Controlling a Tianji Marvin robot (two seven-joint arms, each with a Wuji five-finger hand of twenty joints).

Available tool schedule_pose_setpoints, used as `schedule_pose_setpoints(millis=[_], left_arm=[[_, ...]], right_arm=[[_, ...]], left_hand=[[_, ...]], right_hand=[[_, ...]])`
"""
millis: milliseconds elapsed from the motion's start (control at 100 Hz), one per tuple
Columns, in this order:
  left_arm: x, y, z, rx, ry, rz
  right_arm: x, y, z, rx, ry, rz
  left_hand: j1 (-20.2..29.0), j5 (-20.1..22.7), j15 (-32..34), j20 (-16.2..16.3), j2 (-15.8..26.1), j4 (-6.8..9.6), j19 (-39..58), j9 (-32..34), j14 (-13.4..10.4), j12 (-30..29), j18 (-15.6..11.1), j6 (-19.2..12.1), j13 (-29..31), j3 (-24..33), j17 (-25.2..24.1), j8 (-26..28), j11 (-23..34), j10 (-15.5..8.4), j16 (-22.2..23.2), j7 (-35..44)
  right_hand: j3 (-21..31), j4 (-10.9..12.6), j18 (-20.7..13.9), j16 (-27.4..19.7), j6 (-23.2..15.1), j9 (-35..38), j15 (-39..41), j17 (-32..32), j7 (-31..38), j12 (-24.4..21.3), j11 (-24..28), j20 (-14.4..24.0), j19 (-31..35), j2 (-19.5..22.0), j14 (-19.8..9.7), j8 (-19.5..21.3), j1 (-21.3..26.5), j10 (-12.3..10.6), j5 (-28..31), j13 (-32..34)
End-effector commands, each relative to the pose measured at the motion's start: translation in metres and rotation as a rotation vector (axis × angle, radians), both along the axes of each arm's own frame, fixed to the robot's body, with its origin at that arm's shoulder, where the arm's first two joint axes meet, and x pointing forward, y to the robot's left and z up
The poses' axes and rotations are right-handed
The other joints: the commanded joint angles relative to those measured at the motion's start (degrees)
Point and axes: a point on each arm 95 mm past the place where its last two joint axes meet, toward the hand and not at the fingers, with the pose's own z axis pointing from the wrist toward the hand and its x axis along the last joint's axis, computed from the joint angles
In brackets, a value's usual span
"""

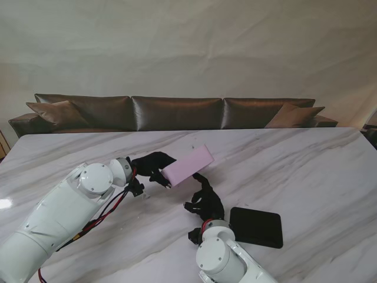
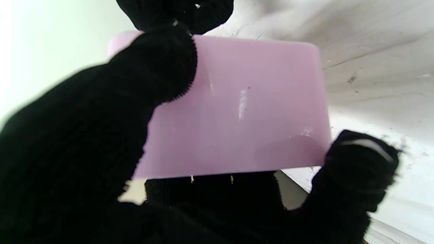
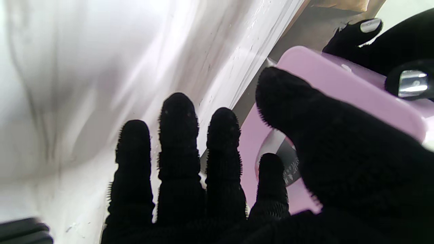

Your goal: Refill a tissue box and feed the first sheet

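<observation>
Where the stand view shows only a tilted pink block, the wrist views add detail, as follows.

Right wrist view only: an oval opening (image 3: 283, 159) in the box's broad face, just past the right hand's fingertips (image 3: 178, 112); something grey shows inside it, too blurred to name.
Left wrist view only: a plain pink wall of the tissue box (image 2: 237, 112), with black fingers wrapped over its edges on both sides.
Stand view only: a flat black pad (image 1: 256, 226) lying on the marble table (image 1: 318, 171), to the right of the right hand and apart from it.
Tissue box (image 1: 187, 164): off the table, tilted, one end in the left hand's fingers, the other end rising away from them.
Box contents: I cannot tell.
Left hand (image 1: 152, 165): fingers clamped around the near end of the box, arm reaching in from the left.
Right hand (image 1: 204, 199): holds nothing, fingers spread and pointing toward the box, thumb lying in front of the pink face; contact cannot be judged.
</observation>
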Motion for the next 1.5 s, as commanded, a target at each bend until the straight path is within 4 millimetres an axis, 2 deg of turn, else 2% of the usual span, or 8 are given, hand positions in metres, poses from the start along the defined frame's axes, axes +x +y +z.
schedule_pose_setpoints(millis=[0,160,520,1140,1490], left_arm=[[0.000,-0.002,0.002,0.002,0.002,-0.010],[0.000,-0.001,0.003,0.002,-0.006,-0.001],[-0.002,-0.005,0.001,0.006,-0.020,-0.003],[-0.005,-0.010,0.005,-0.005,-0.045,-0.013],[-0.007,-0.013,0.003,-0.005,-0.041,-0.017]], right_arm=[[-0.005,0.003,-0.004,0.013,0.021,0.018],[-0.008,0.002,-0.008,0.054,0.046,0.012],[-0.008,0.005,-0.002,0.205,0.058,0.003],[-0.002,0.014,-0.004,0.264,0.077,-0.001],[0.002,0.020,-0.001,0.367,0.077,-0.016]], left_hand=[[5.4,1.6,42.3,-0.6,16.2,11.84,16.8,11.1,2.8,4.6,-26.5,-0.9,14.1,16.8,0.4,0.7,20.4,5.4,5.4,2.6],[5.4,1.5,42.3,-0.6,16.3,11.85,16.8,11.0,2.8,4.6,-26.6,-0.9,14.1,16.6,0.3,0.7,20.4,5.3,5.4,2.5],[5.4,1.3,42.2,-0.5,16.5,11.99,16.7,10.8,2.8,4.8,-26.8,-1.2,14.0,16.4,-0.1,0.9,20.4,5.3,5.5,2.5],[5.4,1.3,42.1,-0.4,16.6,12.08,16.7,10.7,2.8,4.8,-26.8,-1.2,14.0,16.3,-0.1,1.0,20.5,5.3,5.5,2.4],[5.4,1.3,42.1,-0.4,16.7,12.08,16.6,10.7,2.8,4.9,-26.8,-1.2,14.0,16.2,-0.2,1.1,20.5,5.3,5.5,2.4]], right_hand=[[1.3,-1.4,-0.7,0.9,0.2,0.4,2.5,-0.1,1.1,0.8,1.7,0.7,1.2,-2.9,-1.6,0.7,0.1,-1.8,0.4,1.2],[1.2,-1.6,-0.6,0.8,1.8,1.1,2.8,0.5,2.6,0.8,1.9,0.7,1.5,-3.5,-1.6,1.2,0.5,-1.8,1.0,2.0],[1.3,-1.7,-1.0,1.0,1.5,1.2,3.5,0.4,3.2,1.2,2.5,1.0,2.1,-3.8,-1.5,1.4,1.9,-1.8,0.8,1.8],[1.5,-1.9,-0.8,0.4,2.6,1.5,3.8,0.6,3.9,1.2,2.8,1.0,2.3,-4.6,-1.2,1.6,2.9,-1.8,1.0,2.2],[1.8,-2.1,-1.1,0.0,2.2,1.6,4.6,0.7,4.5,1.5,3.2,1.2,2.8,-5.3,-1.0,1.8,4.4,-2.1,2.0,2.3]])
